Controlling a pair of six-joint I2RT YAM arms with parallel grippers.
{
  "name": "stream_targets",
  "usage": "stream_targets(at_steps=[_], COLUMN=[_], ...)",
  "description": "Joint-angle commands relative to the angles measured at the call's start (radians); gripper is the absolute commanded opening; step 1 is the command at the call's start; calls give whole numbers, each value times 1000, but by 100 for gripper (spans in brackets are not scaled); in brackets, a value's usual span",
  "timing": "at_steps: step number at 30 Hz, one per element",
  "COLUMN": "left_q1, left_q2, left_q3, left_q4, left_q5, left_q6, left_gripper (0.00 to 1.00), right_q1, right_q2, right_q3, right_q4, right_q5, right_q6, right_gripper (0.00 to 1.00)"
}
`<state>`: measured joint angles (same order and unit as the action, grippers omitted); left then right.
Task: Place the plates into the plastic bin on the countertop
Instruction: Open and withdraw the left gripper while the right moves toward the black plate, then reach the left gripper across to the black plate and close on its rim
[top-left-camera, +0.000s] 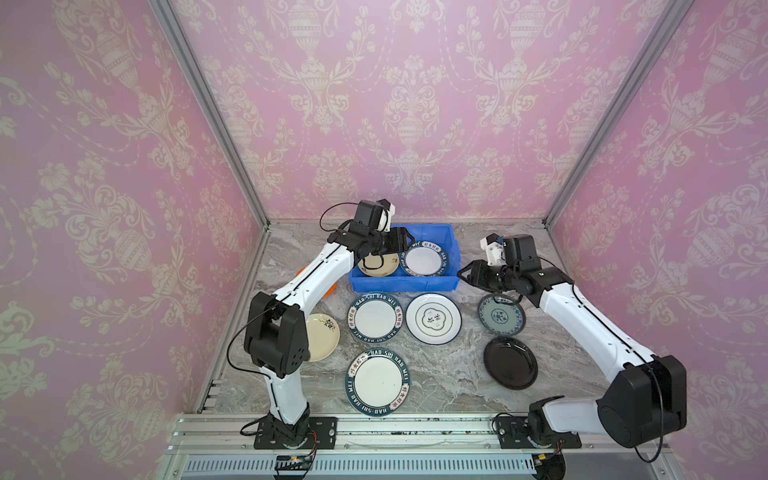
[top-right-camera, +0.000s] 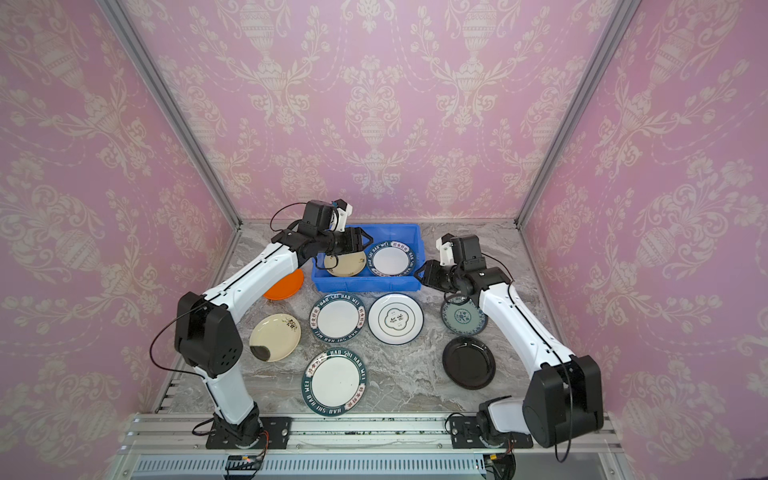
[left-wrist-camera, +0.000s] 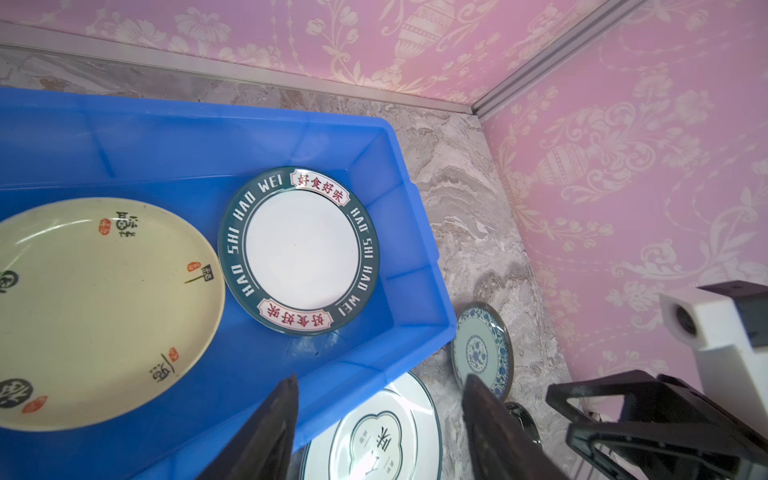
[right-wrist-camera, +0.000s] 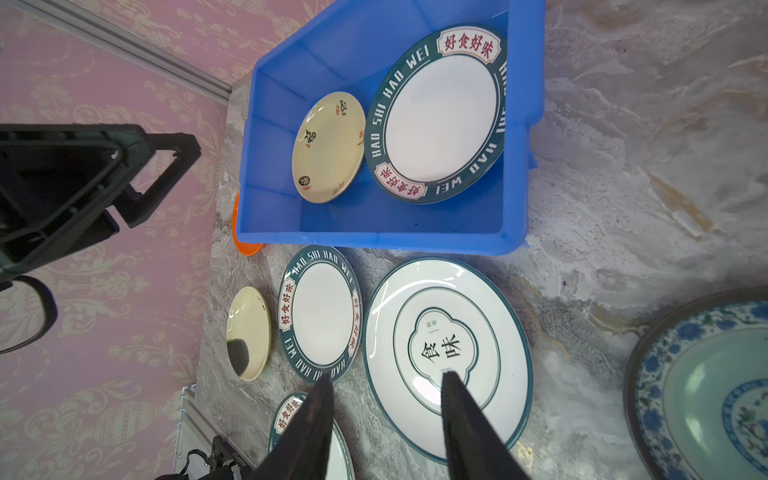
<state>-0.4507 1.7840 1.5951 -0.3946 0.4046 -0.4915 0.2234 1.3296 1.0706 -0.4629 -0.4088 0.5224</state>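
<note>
The blue plastic bin (top-left-camera: 405, 286) holds a cream plate (top-left-camera: 384, 268) and a teal-lettered plate (top-left-camera: 424, 259). My left gripper (top-left-camera: 406, 244) hangs open over the bin with nothing between its fingers (left-wrist-camera: 282, 415). On the countertop (top-left-camera: 449, 374) lie two teal-lettered plates (top-left-camera: 374, 316) (top-left-camera: 377, 381), an emblem plate (top-left-camera: 433, 318), a blue-patterned plate (top-left-camera: 500, 316), a black plate (top-left-camera: 510, 362), a cream floral plate (top-left-camera: 322, 336) and an orange plate (top-right-camera: 284, 284). My right gripper (top-left-camera: 463, 274) hovers open and empty by the bin's right front corner.
The bin stands at the back of the counter, close to the pink back wall (top-left-camera: 415, 124). Metal frame posts (top-left-camera: 208, 104) rise at both back corners. A rail (top-left-camera: 395, 428) with both arm bases runs along the front edge.
</note>
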Motion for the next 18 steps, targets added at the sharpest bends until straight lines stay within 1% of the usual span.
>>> stream_targets(at_steps=[1, 3, 5, 7, 10, 12, 15, 18], left_q1=[-72, -123, -173, -227, -299, -337, -383, -416], left_q2=[-26, -19, 1, 27, 64, 82, 121, 181], left_q3=[-67, -75, -75, -81, -81, -89, -103, -78], left_q4=[-96, -124, -136, -122, -94, -55, 11, 17], left_q5=[43, 60, 79, 100, 112, 118, 132, 147], left_q6=[79, 99, 106, 107, 99, 69, 30, 28], left_gripper=[64, 63, 59, 56, 49, 46, 46, 44], right_q1=[-10, -34, -74, -130, -201, -237, -294, -334], right_q2=[-58, -76, -103, -141, -186, -224, -301, -363], right_q3=[-48, -65, -97, -157, -230, -272, -326, -347], right_q4=[-45, -47, -33, 16, 64, 81, 114, 114], right_q5=[13, 38, 49, 38, 19, 14, 9, 2], right_q6=[-6, 29, 68, 132, 189, 219, 253, 255], right_gripper=[44, 44, 44, 43, 42, 42, 42, 42])
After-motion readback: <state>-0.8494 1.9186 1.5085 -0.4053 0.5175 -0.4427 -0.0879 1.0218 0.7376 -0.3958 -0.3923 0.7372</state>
